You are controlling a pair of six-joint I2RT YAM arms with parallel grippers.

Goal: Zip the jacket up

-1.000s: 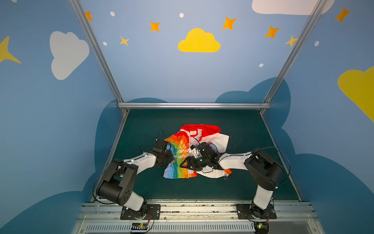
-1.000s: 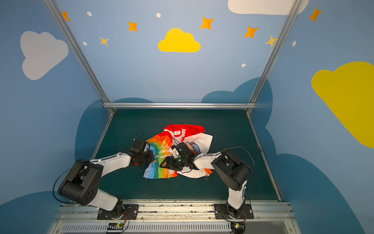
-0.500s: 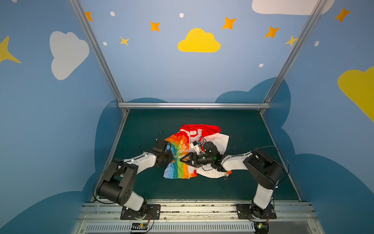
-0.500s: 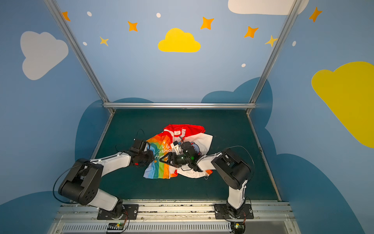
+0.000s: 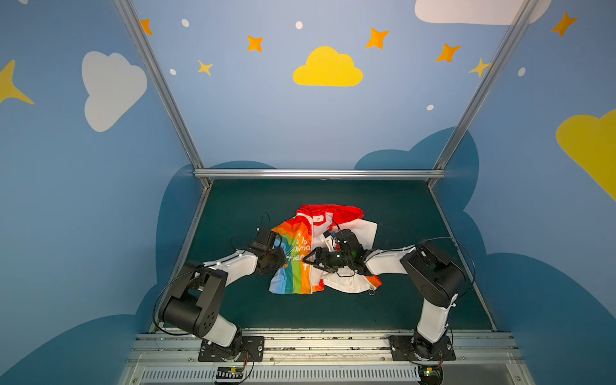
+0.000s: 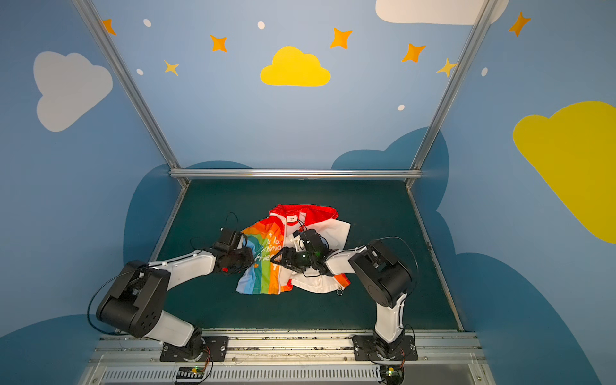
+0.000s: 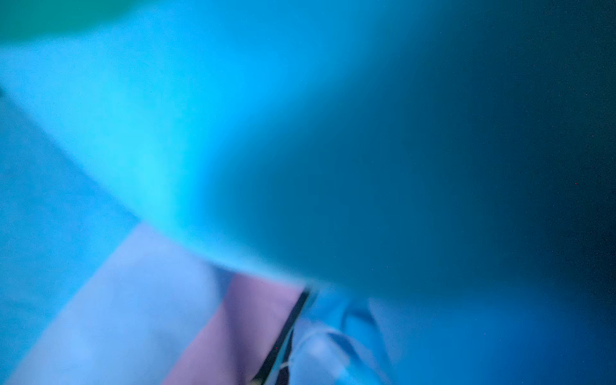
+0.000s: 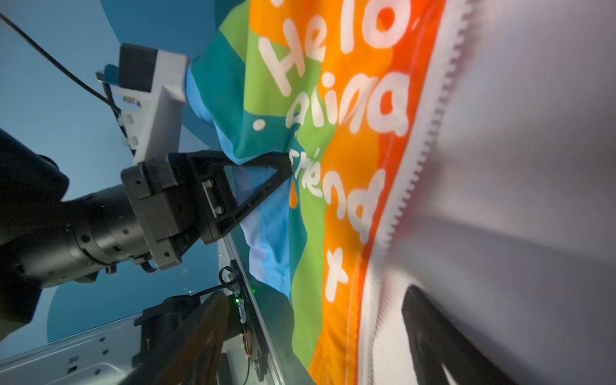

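The jacket (image 5: 293, 276) (image 6: 263, 280) lies crumpled on the green mat, with the rainbow panel at the left, the white lining at the right and the red hood at the far side. My left gripper (image 5: 283, 263) (image 6: 251, 261) (image 8: 288, 163) is shut on a fold of the rainbow panel's left side. Blurred blue jacket fabric (image 7: 233, 133) fills the left wrist view. My right gripper (image 5: 310, 260) (image 6: 278, 258) (image 8: 316, 333) stands open over the panel's white zipper teeth (image 8: 413, 160), one finger on either side of that edge. The ring pull (image 5: 371, 292) (image 6: 339, 293) lies at the jacket's near right corner.
Blue walls with aluminium posts (image 5: 160, 86) close in the left, right and far sides of the mat (image 5: 333, 310). An aluminium base rail (image 5: 316, 340) carrying both arm mounts runs along the near edge.
My right gripper has moved slightly right and away from the near edge, still at the rainbow panel's zipper edge. The left gripper keeps its hold and place.
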